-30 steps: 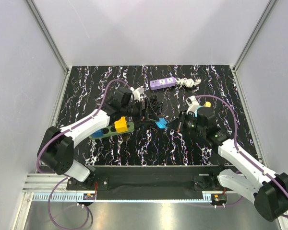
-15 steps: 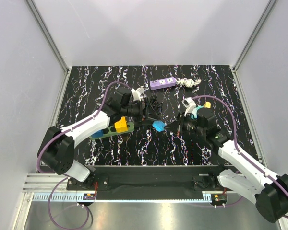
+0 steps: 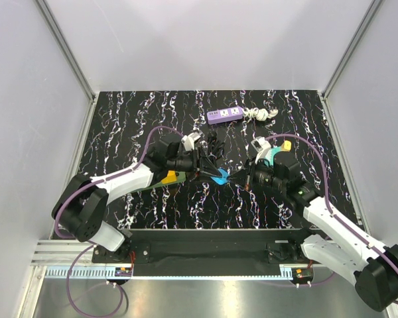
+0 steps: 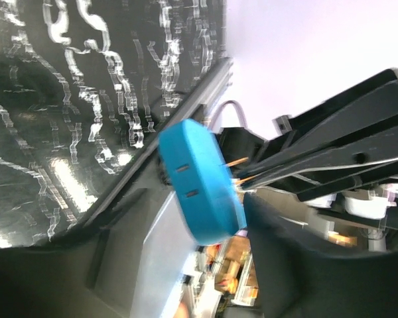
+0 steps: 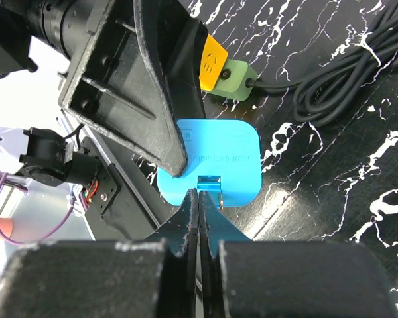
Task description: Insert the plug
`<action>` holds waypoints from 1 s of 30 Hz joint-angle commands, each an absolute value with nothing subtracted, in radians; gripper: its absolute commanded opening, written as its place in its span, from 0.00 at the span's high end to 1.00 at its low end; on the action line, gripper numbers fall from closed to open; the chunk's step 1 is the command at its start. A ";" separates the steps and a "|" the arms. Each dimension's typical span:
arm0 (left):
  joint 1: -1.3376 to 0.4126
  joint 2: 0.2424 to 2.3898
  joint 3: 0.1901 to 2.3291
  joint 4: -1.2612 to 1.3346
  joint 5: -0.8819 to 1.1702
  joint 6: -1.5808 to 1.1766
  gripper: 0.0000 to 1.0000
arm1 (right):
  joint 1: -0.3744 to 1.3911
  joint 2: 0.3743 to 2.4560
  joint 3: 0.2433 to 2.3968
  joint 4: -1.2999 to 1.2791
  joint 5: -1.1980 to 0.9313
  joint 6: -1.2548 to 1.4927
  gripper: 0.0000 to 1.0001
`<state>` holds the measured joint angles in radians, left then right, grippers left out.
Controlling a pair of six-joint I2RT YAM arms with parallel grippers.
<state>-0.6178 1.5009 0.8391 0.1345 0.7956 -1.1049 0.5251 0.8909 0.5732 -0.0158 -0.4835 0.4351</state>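
The right gripper (image 5: 200, 197) had its fingers pressed all but together, their tips pinching the thin prongs on the near edge of the blue plug (image 5: 219, 156). The plug sat between the two grippers, just beside the cable end of the green power strip (image 5: 233, 77), on the side toward the right arm. One finger of the left gripper (image 3: 209, 169) lay against the plug's corner nearest the strip. Whether that gripper was clamped on the plug or merely touching it could not be told
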 commanded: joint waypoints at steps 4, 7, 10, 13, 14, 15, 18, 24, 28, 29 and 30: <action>-0.623 1.497 0.804 0.411 0.873 -1.235 0.78 | 0.538 0.855 0.555 0.049 -0.503 0.411 1.00; -0.621 1.488 0.793 0.439 0.873 -1.247 0.97 | 0.538 0.853 0.543 0.048 -0.496 0.432 0.99; -0.620 1.464 0.792 0.448 0.858 -1.227 1.00 | 0.538 0.880 0.534 0.046 -0.505 0.482 0.75; -0.620 1.414 0.834 0.304 0.793 -1.076 1.00 | 0.538 0.893 0.528 0.046 -0.497 0.576 0.58; -0.621 1.395 0.847 0.251 0.767 -1.028 1.00 | 0.538 0.888 0.526 0.046 -0.483 0.603 0.53; -0.621 1.352 0.854 0.170 0.714 -0.990 1.00 | 0.538 0.884 0.525 0.046 -0.467 0.630 0.50; -0.621 1.267 0.859 0.112 0.643 -0.888 1.00 | 0.538 0.861 0.512 0.063 -0.411 0.739 0.46; -0.621 1.195 0.844 0.141 0.652 -0.816 1.00 | 0.538 0.940 0.566 0.130 -0.540 0.808 0.44; -0.621 1.172 0.810 0.170 0.652 -0.801 1.00 | 0.538 0.966 0.569 0.248 -0.623 0.860 0.48; -0.621 1.167 0.808 0.164 0.643 -0.795 1.00 | 0.537 0.968 0.563 0.279 -0.639 0.871 0.50; -0.621 1.166 0.807 0.161 0.638 -0.784 1.00 | 0.538 0.971 0.560 0.325 -0.669 0.882 0.50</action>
<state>-0.6178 1.1942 0.8127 0.1184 0.6647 -0.8413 0.5365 0.9710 0.5308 0.1513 -0.5663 0.8207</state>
